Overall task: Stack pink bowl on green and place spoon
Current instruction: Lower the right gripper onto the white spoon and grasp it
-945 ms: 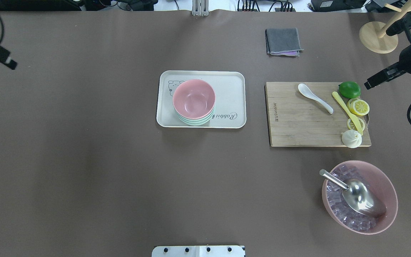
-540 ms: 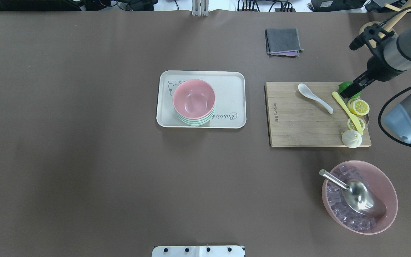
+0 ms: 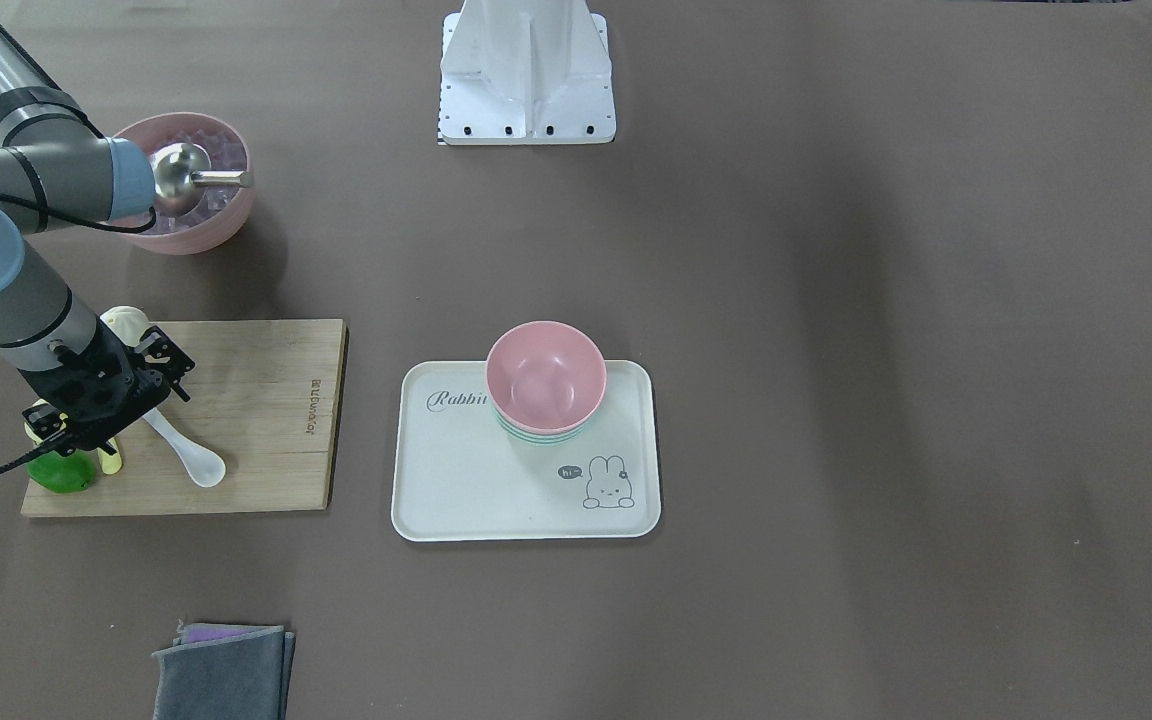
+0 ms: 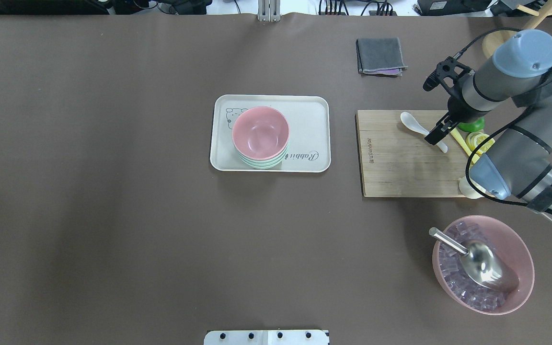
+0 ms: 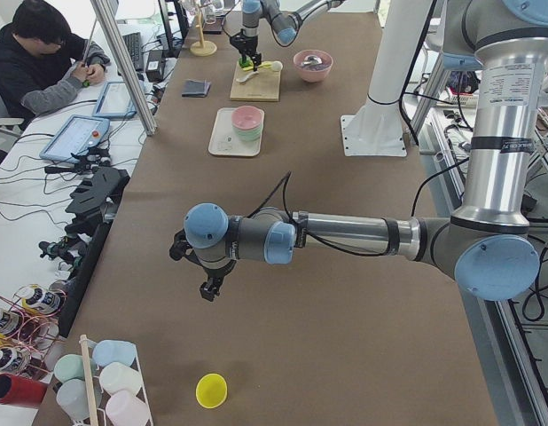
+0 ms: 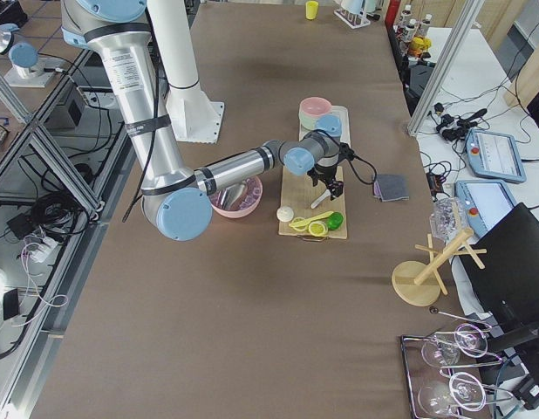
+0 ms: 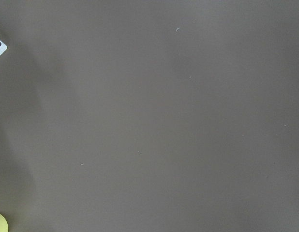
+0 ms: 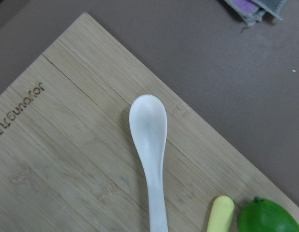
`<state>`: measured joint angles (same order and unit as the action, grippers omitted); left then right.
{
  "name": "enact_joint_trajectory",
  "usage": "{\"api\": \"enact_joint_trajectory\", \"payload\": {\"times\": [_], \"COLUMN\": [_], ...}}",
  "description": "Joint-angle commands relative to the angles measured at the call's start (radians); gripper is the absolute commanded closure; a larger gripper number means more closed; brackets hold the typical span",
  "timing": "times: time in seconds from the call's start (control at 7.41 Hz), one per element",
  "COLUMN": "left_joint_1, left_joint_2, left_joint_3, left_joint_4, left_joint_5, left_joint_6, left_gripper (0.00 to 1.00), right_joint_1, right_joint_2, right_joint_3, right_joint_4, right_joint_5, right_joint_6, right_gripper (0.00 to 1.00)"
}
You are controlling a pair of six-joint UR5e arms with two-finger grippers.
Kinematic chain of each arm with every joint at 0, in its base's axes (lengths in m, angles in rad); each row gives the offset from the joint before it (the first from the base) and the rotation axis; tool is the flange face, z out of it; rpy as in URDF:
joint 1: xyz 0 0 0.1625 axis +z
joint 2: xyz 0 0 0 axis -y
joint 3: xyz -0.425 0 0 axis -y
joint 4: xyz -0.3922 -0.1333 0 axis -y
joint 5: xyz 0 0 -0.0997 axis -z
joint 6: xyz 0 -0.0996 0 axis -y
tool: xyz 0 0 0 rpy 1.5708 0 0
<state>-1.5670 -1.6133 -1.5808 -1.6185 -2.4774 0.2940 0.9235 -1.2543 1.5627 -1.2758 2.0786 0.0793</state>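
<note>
Right tool (image 4: pixel 435 135) poised over the spoon (image 4: pixel 411 120), which lies flat on the cutting board (image 4: pixel 400 167) toward the counter's right edge, scoop toward the far edge, handle running back beneath the tool. The jaws look spread and grip nothing. I judge the tool is lining up on the handle, the narrow part, for a pinch. The pink bowl (image 4: pixel 260 132) already sits nested on the green (image 4: pixel 261 163) stack, on the tray (image 4: pixel 312 120) mid-counter, so I take the spoon step to be what remains. A yellow knife (image 8: pixel 219 212) and a lime (image 8: pixel 268 217) lie just beside the handle, and a closing finger could nudge them. Left tool (image 5: pixel 205 282) hangs over bare counter near the left end, out of the way. I cannot tell how far open it is.
</note>
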Motion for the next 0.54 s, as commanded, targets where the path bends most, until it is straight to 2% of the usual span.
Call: {"api": "enact_joint_trajectory", "payload": {"times": [0.0,0.13,0.4], "left_joint_1": [-0.001,0.001,0.001], "left_joint_2": [0.001,0.0,0.001], "left_joint_3": [-0.004,-0.002,0.001], "left_joint_4": [0.0,0.0,0.0], "left_joint_5": [0.0,0.0,0.0], "left_joint_6": [0.001,-0.006,-0.007], "left_gripper": [0.02,0.02,0.02], "right_joint_1": [-0.015,-0.023,-0.026], "right_joint_2": [0.004,0.003,0.003], "right_joint_3": [-0.029,-0.03,-0.03], "right_joint_4": [0.032,0.03,0.03], "right_joint_5": [-0.002,-0.002,-0.003], "right_joint_6": [0.0,-0.001,-0.001], "right_gripper": [0.21,0.31,0.43]}}
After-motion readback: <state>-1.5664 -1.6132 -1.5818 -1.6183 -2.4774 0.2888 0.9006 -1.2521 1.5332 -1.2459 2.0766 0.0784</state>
